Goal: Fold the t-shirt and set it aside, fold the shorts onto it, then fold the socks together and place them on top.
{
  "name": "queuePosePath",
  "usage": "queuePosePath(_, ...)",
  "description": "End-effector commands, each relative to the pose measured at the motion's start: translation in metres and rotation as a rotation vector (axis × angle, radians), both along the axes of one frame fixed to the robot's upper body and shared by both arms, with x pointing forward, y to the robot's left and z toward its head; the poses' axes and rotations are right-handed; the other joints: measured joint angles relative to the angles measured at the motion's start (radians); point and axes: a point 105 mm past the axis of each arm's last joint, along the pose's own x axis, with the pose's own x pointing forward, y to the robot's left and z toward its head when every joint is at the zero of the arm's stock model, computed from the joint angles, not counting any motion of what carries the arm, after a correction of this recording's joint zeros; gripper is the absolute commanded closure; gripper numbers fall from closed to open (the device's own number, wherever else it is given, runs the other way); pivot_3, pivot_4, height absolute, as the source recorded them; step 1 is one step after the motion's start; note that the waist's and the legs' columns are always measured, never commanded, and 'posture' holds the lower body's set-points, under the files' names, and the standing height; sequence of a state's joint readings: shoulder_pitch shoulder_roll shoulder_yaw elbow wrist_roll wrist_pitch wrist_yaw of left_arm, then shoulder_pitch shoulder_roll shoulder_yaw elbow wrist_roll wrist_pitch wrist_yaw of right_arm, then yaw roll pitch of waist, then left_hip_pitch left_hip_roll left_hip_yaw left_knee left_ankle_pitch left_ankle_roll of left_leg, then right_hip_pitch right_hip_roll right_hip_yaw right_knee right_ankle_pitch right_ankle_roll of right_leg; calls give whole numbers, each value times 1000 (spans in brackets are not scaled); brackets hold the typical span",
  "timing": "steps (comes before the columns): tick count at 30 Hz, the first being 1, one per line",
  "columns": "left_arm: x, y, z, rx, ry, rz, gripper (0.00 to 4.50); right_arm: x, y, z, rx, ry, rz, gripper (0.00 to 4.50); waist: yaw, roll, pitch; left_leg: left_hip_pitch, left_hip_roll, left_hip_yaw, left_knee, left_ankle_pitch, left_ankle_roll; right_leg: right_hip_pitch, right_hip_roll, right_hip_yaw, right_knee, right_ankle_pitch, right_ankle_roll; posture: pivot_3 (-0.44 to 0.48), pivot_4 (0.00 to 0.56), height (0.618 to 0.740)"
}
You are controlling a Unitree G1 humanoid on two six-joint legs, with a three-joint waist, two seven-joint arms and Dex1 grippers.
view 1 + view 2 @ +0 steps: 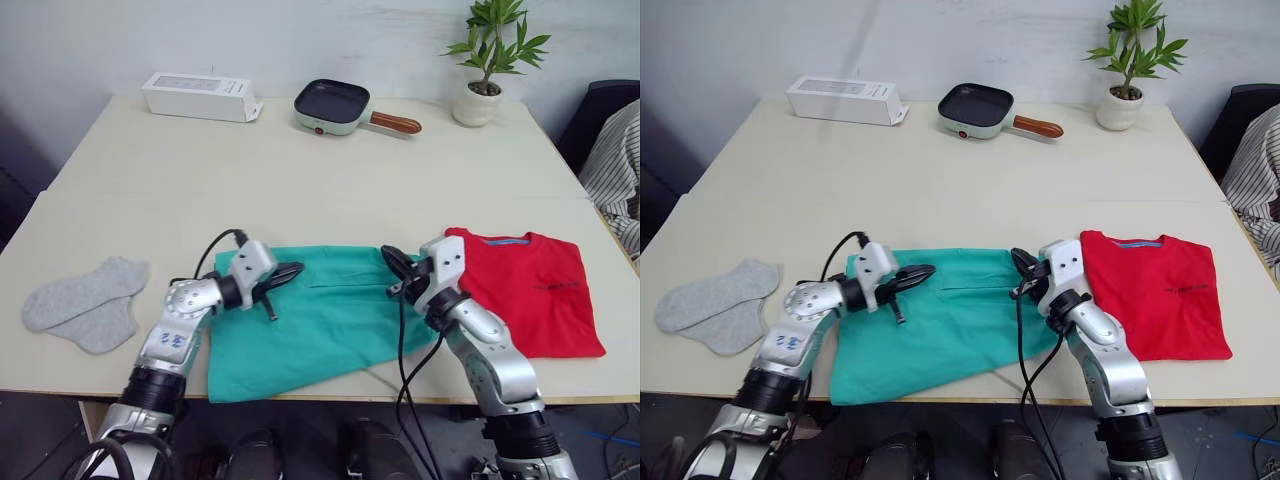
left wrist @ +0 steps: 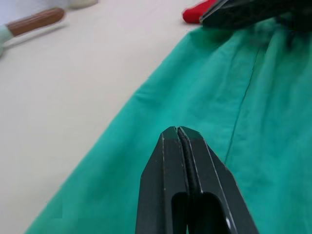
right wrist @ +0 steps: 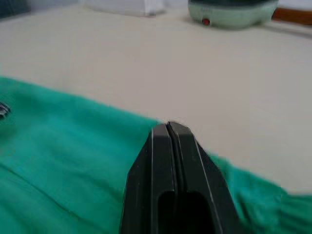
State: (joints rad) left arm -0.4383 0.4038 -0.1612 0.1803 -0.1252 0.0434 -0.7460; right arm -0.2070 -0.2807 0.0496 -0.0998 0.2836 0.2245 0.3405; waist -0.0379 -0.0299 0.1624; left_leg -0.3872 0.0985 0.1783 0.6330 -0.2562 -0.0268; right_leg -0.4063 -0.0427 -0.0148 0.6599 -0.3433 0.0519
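The teal shorts (image 1: 320, 325) lie spread flat at the table's front centre. Above their far left part hovers my left gripper (image 1: 288, 270), shut with nothing between its fingers (image 2: 168, 161). My right gripper (image 1: 388, 254) is over the shorts' far right corner, also shut and empty, its fingers (image 3: 163, 161) pointing toward the table's back. The red t-shirt (image 1: 535, 290) lies folded into a rectangle just right of the shorts, its blue neck label showing at the far edge. Two grey socks (image 1: 85, 303) lie overlapping at the front left, apart from both grippers.
At the back of the table stand a white box (image 1: 197, 96), a small pale-green pan with a brown handle (image 1: 335, 106) and a potted plant (image 1: 487, 60). Striped cloth (image 1: 620, 165) hangs past the right edge. Black cables trail from both wrists.
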Motion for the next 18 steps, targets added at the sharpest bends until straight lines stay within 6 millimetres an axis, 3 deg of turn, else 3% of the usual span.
queuePosePath(1, 6, -3, -12, 41, 38, 32, 4469, 3, -19, 2, 5, -40, -91, 4492, -2, 0, 0, -2, 0, 2, 1, 0, 0, -3, 1, 2, 0, 0, 0, 0, 150, 740)
queuePosePath(5, 6, 3, -26, 159, 34, 34, 4469, 3, -49, 9, 139, -22, -179, 4492, -1, 0, 0, -2, 1, 3, 0, 1, -2, -4, 3, 3, 1, 0, 0, 0, 150, 740)
queuePosePath(10, 4, -2, -17, 76, 14, 12, 4469, -27, -52, 44, 408, -54, -14, 4492, 3, 0, 0, 0, 2, 2, -1, 1, -1, -3, 2, 5, 2, 0, 0, 0, 150, 740)
queuePosePath(12, -3, -10, -9, 39, -13, -62, 4500, -50, -57, 51, 528, 21, 68, 3905, 6, 0, 0, 0, 2, 2, -1, 1, 0, -3, 2, 5, 2, 1, 0, 0, 150, 740)
queuePosePath(18, -14, -22, 0, -37, -20, -162, 4500, -101, -75, 22, 707, 448, 44, 1841, 10, 0, 1, -2, 1, -1, -2, -3, 7, -2, 0, 3, -1, 1, 0, 0, 150, 740)
